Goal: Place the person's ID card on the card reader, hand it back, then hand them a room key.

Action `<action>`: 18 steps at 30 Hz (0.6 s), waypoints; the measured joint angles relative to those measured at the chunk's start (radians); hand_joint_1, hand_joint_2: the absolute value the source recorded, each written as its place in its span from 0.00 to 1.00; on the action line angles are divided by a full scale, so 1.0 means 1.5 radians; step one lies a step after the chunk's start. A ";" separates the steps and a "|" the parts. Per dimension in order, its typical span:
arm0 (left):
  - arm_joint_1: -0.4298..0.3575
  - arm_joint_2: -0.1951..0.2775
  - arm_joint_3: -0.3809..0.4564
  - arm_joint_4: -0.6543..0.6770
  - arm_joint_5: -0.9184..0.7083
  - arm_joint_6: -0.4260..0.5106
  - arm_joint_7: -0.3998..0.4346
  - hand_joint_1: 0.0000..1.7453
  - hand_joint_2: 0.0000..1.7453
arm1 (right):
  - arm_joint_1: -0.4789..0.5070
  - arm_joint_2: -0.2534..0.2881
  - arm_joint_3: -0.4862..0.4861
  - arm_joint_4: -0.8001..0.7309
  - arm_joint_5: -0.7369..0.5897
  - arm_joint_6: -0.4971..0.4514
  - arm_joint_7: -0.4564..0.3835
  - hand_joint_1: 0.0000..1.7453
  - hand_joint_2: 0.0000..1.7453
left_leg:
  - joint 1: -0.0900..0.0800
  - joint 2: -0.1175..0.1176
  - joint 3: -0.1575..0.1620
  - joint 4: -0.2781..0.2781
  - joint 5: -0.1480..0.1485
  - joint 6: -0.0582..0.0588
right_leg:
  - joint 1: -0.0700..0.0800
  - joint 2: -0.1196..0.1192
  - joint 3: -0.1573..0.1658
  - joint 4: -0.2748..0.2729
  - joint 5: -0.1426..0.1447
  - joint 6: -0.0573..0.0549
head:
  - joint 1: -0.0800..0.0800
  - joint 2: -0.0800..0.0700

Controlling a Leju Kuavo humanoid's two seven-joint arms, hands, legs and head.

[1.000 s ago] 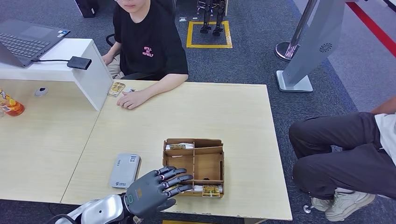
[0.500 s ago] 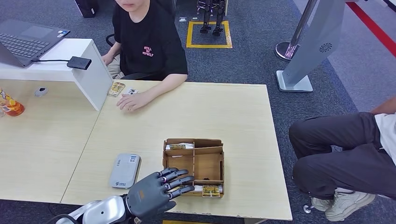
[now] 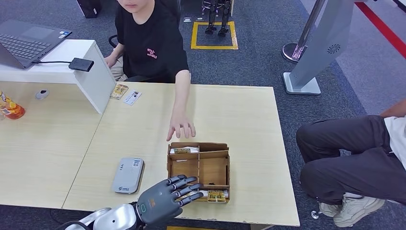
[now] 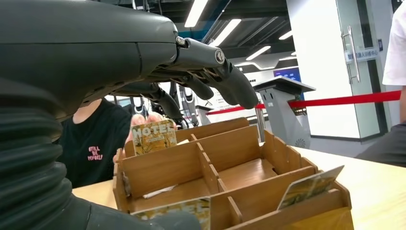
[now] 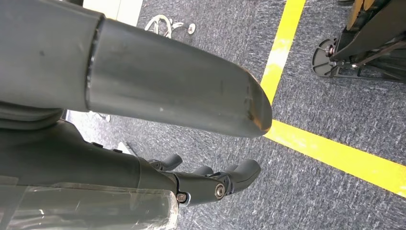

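Note:
My left hand (image 3: pixel 163 203) hovers with fingers spread and holding nothing over the near left corner of the wooden card box (image 3: pixel 227 168). In the left wrist view its fingers (image 4: pixel 225 76) stretch above the box (image 4: pixel 158 170), where a yellow hotel key card (image 4: pixel 153 136) stands upright. More key cards sit in the far-left slot (image 3: pixel 184 150) and the near slot (image 3: pixel 216 195). The grey card reader (image 3: pixel 128 175) lies left of the box. A white ID card (image 3: pixel 132 97) lies far across the table. My right hand (image 5: pixel 143 163) hangs over the floor, holding nothing.
The seated person's hand (image 3: pixel 181 128) reaches out to just beyond the box's far edge. A yellow card (image 3: pixel 119 91) lies beside the ID card, near a white divider (image 3: pixel 93 79). A second person sits at the right (image 3: pixel 354 158). A laptop (image 3: pixel 24 40) rests far left.
The person's hand left the ID card lying on the table and reached forward to the box. My left hand drew back slightly toward the table's near edge.

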 joint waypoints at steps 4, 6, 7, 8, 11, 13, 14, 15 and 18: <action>0.001 -0.010 -0.003 0.016 -0.012 0.002 0.009 0.21 1.00 | 0.000 0.000 0.000 0.000 0.000 0.000 0.000 0.00 0.00 | 0.000 0.000 0.000 0.000 0.000 0.000 | 0.000 0.000 0.000 0.000 0.000 0.000 | 0.000 0.000; 0.001 -0.013 -0.004 0.023 -0.015 0.001 0.013 0.21 1.00 | 0.000 0.000 0.000 0.000 0.000 0.000 0.000 0.00 0.00 | 0.000 0.000 0.000 0.000 0.000 0.000 | 0.000 0.000 0.000 0.000 0.000 0.000 | 0.000 0.000; 0.001 -0.015 -0.004 0.026 -0.016 0.000 0.016 0.22 1.00 | 0.000 0.000 -0.001 0.000 0.000 0.000 0.000 0.00 0.00 | 0.000 0.000 0.000 0.000 0.000 0.000 | 0.000 0.000 0.000 0.000 0.000 0.000 | 0.000 0.000; 0.002 -0.017 -0.004 0.030 -0.018 -0.002 0.020 0.22 1.00 | 0.000 0.000 -0.001 0.000 0.000 0.000 0.000 0.00 0.00 | 0.000 0.000 0.000 0.000 0.000 0.000 | 0.000 0.000 0.000 0.000 0.000 0.000 | 0.000 0.000; 0.004 -0.022 -0.004 0.039 -0.025 -0.013 0.032 0.22 1.00 | 0.000 0.000 -0.004 0.000 -0.002 0.000 0.000 0.00 0.00 | 0.000 0.000 0.000 0.000 0.000 0.000 | 0.000 0.000 0.000 0.000 0.000 0.000 | 0.000 0.000; 0.007 -0.025 -0.004 0.045 -0.031 -0.021 0.041 0.22 1.00 | 0.000 0.000 -0.006 0.000 -0.003 0.000 0.001 0.00 0.00 | 0.000 0.000 0.000 0.000 0.000 0.000 | 0.000 0.000 0.000 0.000 0.000 0.000 | 0.000 0.000; 0.008 -0.026 -0.004 0.048 -0.035 -0.023 0.046 0.22 1.00 | 0.000 0.000 -0.007 0.000 -0.004 0.000 0.001 0.00 0.00 | 0.000 0.000 0.000 0.000 0.000 0.000 | 0.000 0.000 0.000 0.000 0.000 0.000 | 0.000 0.000; 0.010 -0.027 -0.004 0.050 -0.039 -0.025 0.052 0.23 1.00 | 0.000 0.000 -0.008 0.000 -0.005 0.000 0.001 0.00 0.00 | 0.000 0.000 0.000 0.000 0.000 0.000 | 0.000 0.000 0.000 0.000 0.000 0.000 | 0.000 0.000; 0.017 -0.029 -0.004 0.057 -0.053 -0.025 0.073 0.25 1.00 | 0.000 0.000 -0.011 0.000 -0.008 -0.001 0.001 0.00 0.00 | 0.000 0.000 0.000 0.000 0.000 0.000 | 0.000 0.000 0.000 0.000 0.000 0.000 | 0.000 0.000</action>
